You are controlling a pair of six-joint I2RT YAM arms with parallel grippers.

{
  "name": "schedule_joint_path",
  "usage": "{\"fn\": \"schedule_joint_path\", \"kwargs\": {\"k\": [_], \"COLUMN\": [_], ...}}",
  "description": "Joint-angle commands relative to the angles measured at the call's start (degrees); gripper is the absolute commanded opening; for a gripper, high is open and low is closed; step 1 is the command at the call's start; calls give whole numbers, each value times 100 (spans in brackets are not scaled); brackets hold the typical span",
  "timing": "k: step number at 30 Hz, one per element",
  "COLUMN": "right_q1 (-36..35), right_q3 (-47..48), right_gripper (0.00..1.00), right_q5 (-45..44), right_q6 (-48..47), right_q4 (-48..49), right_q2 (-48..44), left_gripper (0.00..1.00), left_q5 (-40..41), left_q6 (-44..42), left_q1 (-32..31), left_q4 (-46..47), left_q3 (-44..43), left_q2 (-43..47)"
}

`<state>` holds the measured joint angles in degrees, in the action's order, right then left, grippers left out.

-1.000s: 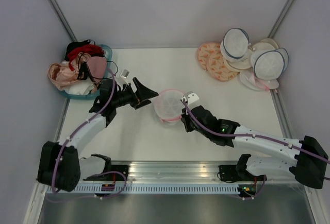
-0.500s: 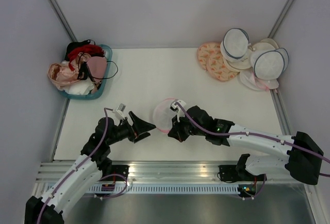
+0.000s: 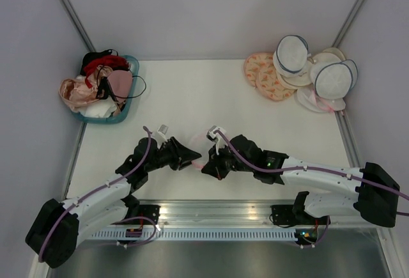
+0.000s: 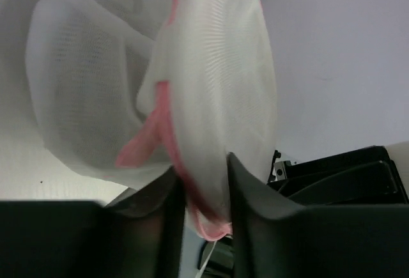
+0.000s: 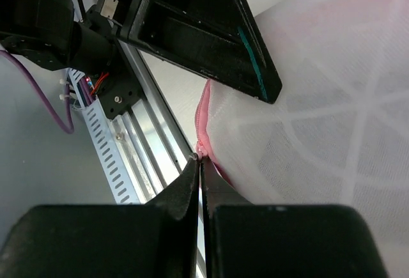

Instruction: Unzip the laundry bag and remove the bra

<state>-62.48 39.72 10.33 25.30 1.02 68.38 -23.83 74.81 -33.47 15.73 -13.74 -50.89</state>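
Observation:
The laundry bag, white mesh with a pink zip rim, is held up on edge between my two grippers. My left gripper is closing on its lower rim, with mesh and pink trim between the fingers. My right gripper is shut on the small pink zip pull at the bag's rim. From above, only a pink sliver of the bag shows between the left gripper and the right gripper, near the table's front edge. The bra is hidden from view.
A blue basket heaped with pink, red and black bras stands at the back left. Round white bags and orange-patterned discs lie piled at the back right. The metal rail runs just below both grippers.
My right gripper brought the bag forward and leftward toward the front edge. My left arm swung in from the back left, met the bag and began closing on its rim.

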Motion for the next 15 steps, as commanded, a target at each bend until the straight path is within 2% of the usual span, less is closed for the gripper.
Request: {"fn": "schedule_joint_path", "kwargs": {"k": [1, 2, 5, 15], "right_q1": [-54, -63, -89, -107], "right_q3": [35, 61, 202, 589], "right_gripper": [0, 0, 0, 0], "right_q5": [-197, -276, -627, -2833], "right_q6": [10, -7, -139, -17], "right_q4": [180, 84, -600, -2763], "right_q2": [44, 44, 0, -544], "left_gripper": [29, 16, 2, 2], "left_q5": [326, 362, 502, 380], "left_q6": [219, 123, -115, -748], "left_q1": [-36, -36, -36, -19], "left_q4": [494, 240, -182, -500], "left_q3": [-313, -366, -595, -964], "left_q2": [53, 114, 194, -210]}}
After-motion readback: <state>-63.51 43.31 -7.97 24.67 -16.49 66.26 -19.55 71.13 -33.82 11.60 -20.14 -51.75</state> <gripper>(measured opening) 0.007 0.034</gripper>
